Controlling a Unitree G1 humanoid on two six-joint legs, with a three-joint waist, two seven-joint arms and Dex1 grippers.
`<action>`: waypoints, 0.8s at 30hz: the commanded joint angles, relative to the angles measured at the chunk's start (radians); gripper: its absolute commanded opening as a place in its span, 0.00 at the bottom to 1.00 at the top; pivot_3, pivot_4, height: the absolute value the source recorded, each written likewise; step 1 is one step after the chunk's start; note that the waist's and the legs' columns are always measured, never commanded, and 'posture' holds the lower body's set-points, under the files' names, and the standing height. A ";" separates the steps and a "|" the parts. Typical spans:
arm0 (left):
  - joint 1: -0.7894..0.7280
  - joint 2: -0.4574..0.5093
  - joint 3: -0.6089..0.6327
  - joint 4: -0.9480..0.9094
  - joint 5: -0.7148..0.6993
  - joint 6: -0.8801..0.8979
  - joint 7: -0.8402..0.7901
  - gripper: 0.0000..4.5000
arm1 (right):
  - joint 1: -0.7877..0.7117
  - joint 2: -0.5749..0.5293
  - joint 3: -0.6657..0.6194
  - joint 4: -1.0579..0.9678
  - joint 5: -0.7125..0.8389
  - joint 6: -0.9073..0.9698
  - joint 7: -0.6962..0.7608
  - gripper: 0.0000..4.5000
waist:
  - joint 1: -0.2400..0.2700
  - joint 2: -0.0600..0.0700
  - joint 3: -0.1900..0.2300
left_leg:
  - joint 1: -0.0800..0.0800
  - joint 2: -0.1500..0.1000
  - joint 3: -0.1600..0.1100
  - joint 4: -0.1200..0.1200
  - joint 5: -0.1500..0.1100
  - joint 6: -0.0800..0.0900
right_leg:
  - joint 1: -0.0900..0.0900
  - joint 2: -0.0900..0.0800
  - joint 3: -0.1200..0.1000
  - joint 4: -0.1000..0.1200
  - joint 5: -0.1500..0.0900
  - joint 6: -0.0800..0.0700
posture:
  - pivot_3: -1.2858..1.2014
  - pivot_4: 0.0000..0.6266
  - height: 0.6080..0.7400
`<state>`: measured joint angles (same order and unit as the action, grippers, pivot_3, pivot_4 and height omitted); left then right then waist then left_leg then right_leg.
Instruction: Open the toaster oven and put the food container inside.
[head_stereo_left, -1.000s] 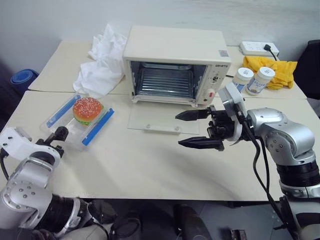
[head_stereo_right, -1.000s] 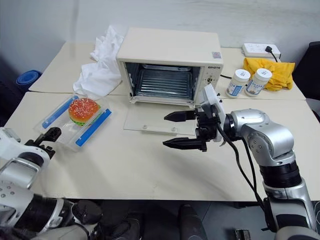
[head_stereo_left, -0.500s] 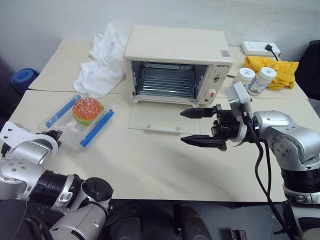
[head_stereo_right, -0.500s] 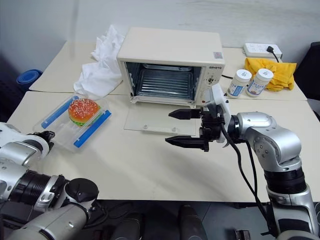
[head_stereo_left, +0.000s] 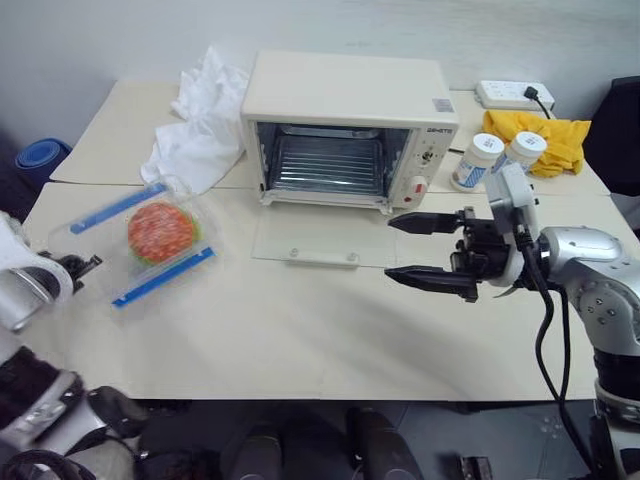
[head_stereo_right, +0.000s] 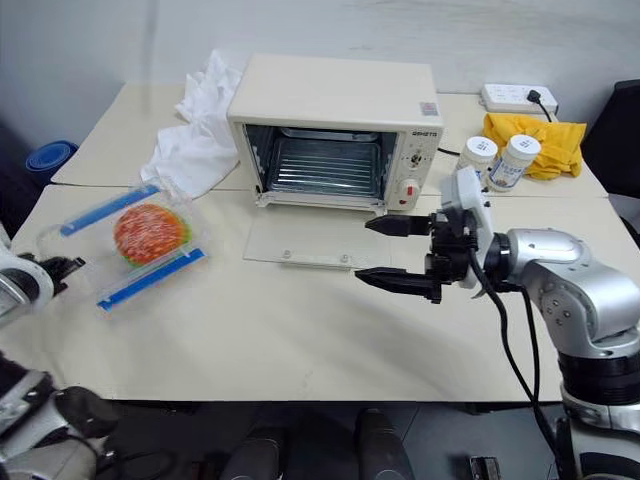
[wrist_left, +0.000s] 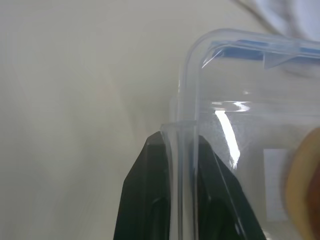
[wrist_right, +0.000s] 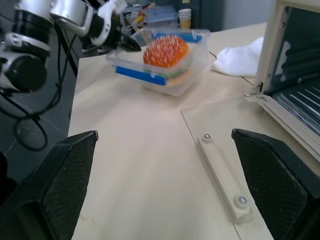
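Food container lifted, tilted | left end effector clamps rim, partly hidden

Glossy clear plastic food container, matt table, metal-racked toaster oven.

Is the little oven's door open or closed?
Open. The toaster oven has its glass door lying flat on the table in front, and you can see the wire rack inside.
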<state>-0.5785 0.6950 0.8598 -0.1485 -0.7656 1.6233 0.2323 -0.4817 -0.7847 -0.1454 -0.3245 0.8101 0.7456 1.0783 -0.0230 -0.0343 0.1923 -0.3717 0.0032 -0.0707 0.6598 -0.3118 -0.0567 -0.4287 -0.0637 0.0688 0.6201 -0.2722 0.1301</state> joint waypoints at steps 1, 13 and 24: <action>-0.022 0.122 -0.118 0.052 -0.258 -0.009 -0.074 0.03 | 0.032 -0.039 -0.087 -0.069 0.048 0.016 -0.026 1.00 | 0.003 0.000 0.000 | 0.000 0.000 0.000 0.000 0.000 0.000 | 0.000 0.000 0.000 0.000 0.000 0.000 | 0.52 0.24 1.00; -0.398 -0.191 -0.363 0.188 -0.280 -0.009 0.276 0.03 | 0.216 -0.034 -0.187 -0.208 0.063 0.008 -0.189 1.00 | 0.024 0.001 0.001 | -0.001 -0.002 -0.001 -0.001 0.001 0.001 | 0.000 -0.001 -0.001 0.000 0.000 0.001 | 0.52 0.24 1.00; -0.567 -0.349 -0.548 0.330 -0.031 -0.065 0.140 0.03 | 0.271 -0.007 -0.203 -0.251 0.062 -0.036 -0.290 1.00 | 0.020 0.001 0.001 | 0.000 -0.002 0.002 -0.003 0.002 0.000 | -0.002 0.000 0.001 0.000 0.000 0.001 | 0.52 0.24 1.00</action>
<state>-1.1089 0.3486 0.3254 0.1807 -0.8217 1.5918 0.4180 -0.2109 -0.7993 -0.3212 -0.5379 0.8618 0.7379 0.8015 -0.0032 -0.0332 0.1930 -0.3718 0.0009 -0.0691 0.6570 -0.3094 -0.0564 -0.4302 -0.0638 0.0701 0.6204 -0.2718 0.1310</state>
